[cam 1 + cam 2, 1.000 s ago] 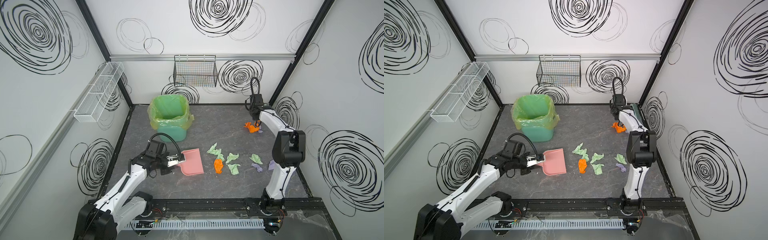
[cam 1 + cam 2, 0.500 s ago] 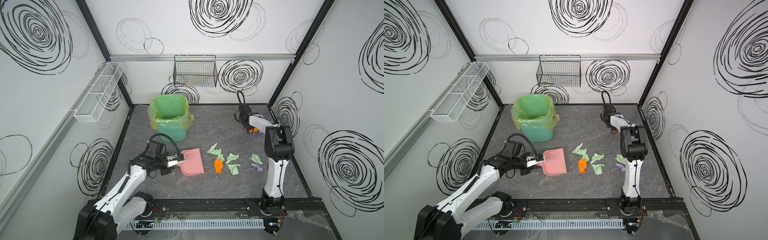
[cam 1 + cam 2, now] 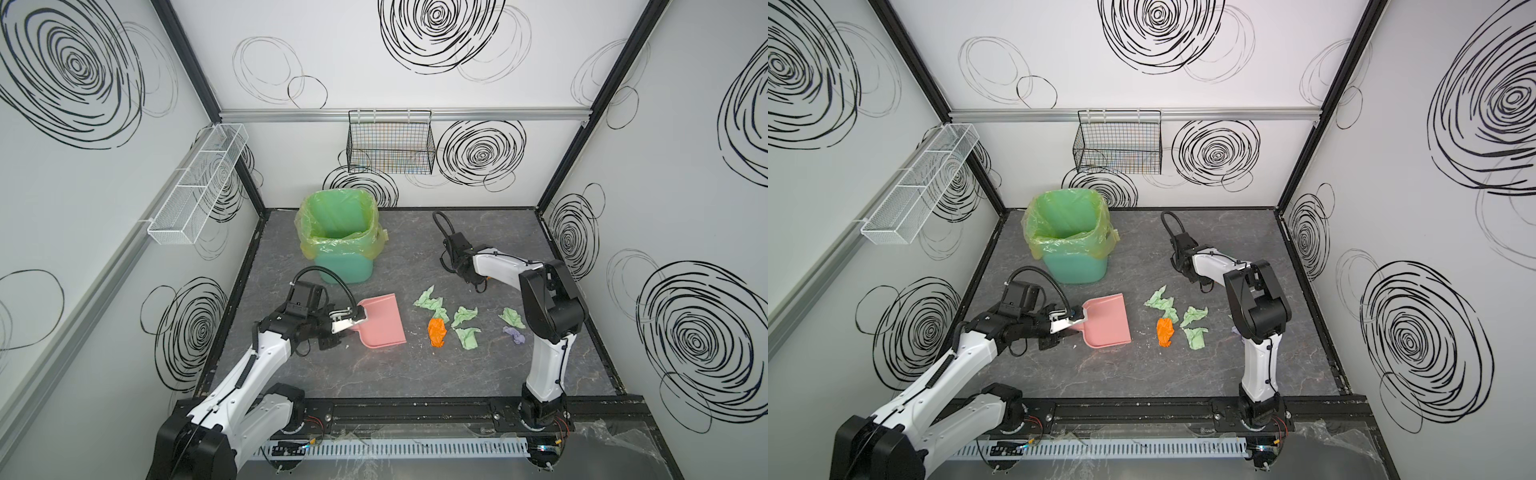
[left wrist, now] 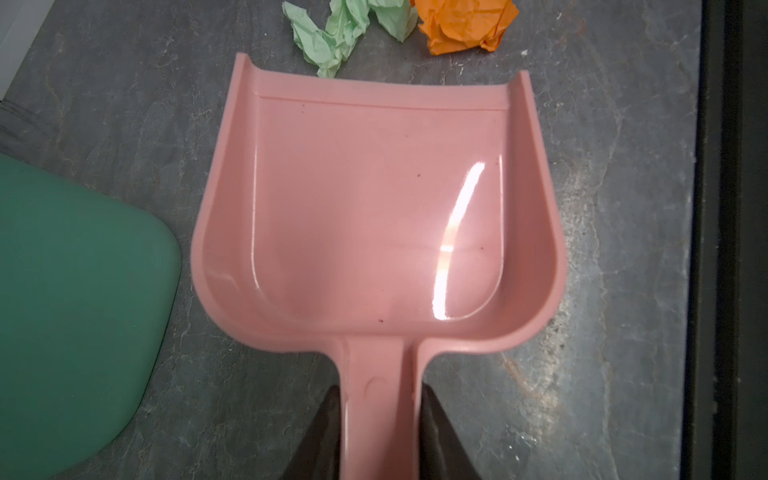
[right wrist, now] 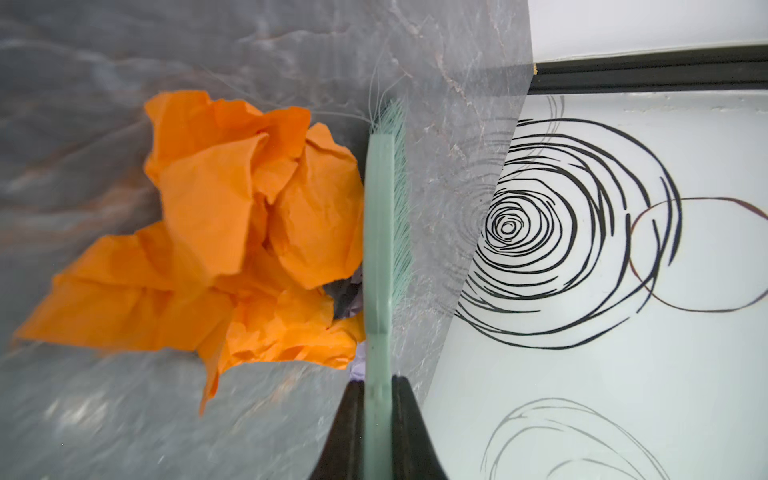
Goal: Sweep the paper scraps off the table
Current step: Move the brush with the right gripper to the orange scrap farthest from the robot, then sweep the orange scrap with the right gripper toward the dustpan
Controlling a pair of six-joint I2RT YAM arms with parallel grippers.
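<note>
My left gripper (image 4: 378,395) is shut on the handle of a pink dustpan (image 4: 374,199). The pan lies flat on the dark grey table (image 3: 415,374), mouth toward the paper scraps. Pale green wads (image 3: 430,301) and an orange wad lie just right of the dustpan (image 3: 380,320), and a lilac wad far to the right, beside my right arm. My right gripper (image 5: 378,386) is shut on a pale green brush (image 5: 378,232). Its bristles press against crumpled orange paper (image 5: 249,232) and a dark lilac scrap (image 5: 345,295). In both top views the right gripper (image 3: 478,282) sits behind the scrap cluster, and its arm hides most of that orange paper.
A green bin with a yellow-green liner (image 3: 340,237) stands at the back left, close behind the left gripper (image 3: 347,322). A black wire basket (image 3: 390,145) hangs on the back wall and a white wire shelf (image 3: 199,183) on the left wall. A black frame edges the table.
My right arm has swung the brush from near the right wall leftward and forward, pushing the orange paper along. The left arm and dustpan have not moved.
</note>
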